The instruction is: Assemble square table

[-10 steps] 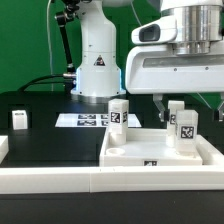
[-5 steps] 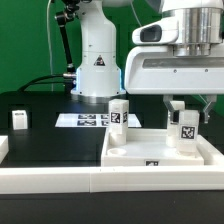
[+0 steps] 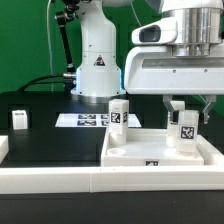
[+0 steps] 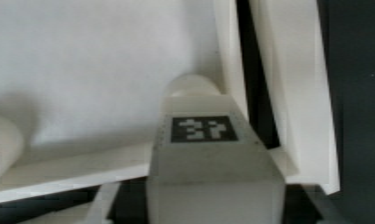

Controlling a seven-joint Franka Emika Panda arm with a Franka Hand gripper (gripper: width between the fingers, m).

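Judged well into the build: three legs standing in the top's corners, one socket still empty, with the screwing-in of a leg seemingly in hand.

Lying rim-up on the table (image 3: 50, 145), just behind the rail (image 3: 50, 180): the top.

Inside the top, at its near corner on the exterior view's right: front leg (image 3: 184, 128), upright, tag outward, and what looks like a rear leg (image 3: 176, 105) just behind it.

Drawn in there and clenched: the gripper (image 3: 183, 109), jaws narrowed on a post. In the wrist view, gripped leg (image 4: 205, 130) centred and tagged, close beside the top's rim (image 4: 282, 90). Front or rear of that pair: cannot tell.

At the top's far corner on the exterior view's left: corner leg (image 3: 119, 113), upright, inside the rim.

Well apart from the top, on the exterior view's left: lone leg (image 3: 19, 119), lying on the table.

Beyond the top: marker board (image 3: 85, 120), flat.
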